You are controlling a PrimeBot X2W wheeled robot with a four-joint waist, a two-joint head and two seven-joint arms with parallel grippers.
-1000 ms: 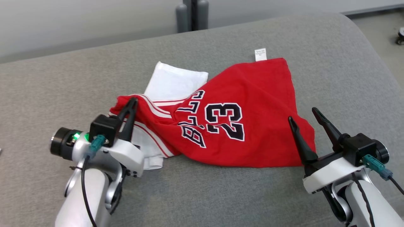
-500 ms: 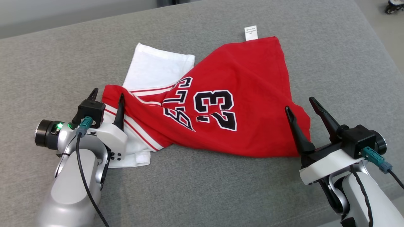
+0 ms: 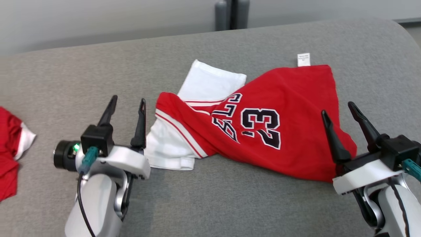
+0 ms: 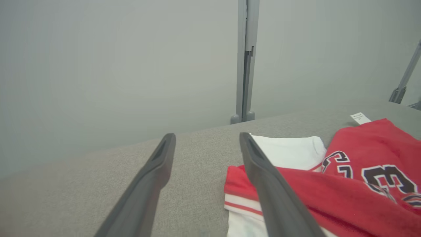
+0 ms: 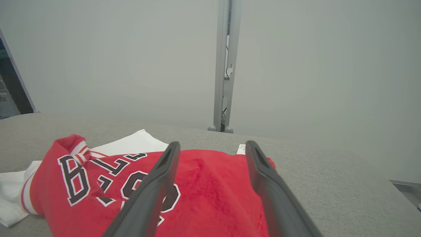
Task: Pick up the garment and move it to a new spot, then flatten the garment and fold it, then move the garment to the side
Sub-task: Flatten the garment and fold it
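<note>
The garment (image 3: 289,98), a red jersey with a black-and-white "23", lies crumpled on the grey padded surface (image 3: 230,204), white sleeves (image 3: 210,82) showing at its left and a small white tag (image 3: 303,59) at its far edge. My left gripper (image 3: 128,102) stands open just left of the striped trim, apart from the cloth, nothing between its fingers. In the left wrist view the garment (image 4: 361,184) lies right of my left gripper (image 4: 205,138). My right gripper (image 3: 338,108) is open above the jersey's near right corner. From the right wrist, the garment (image 5: 210,184) lies under the open right gripper (image 5: 212,144).
Another red garment with a white edge (image 3: 10,151) lies at the far left of the padded surface. A grey post (image 3: 232,14) stands behind the surface's far edge, before a pale wall. The surface rounds off at the right (image 3: 404,42).
The left gripper has let go of the striped trim, opened and drawn back to the left. The head camera has shifted, bringing the other red garment into view. The right gripper stays open.
</note>
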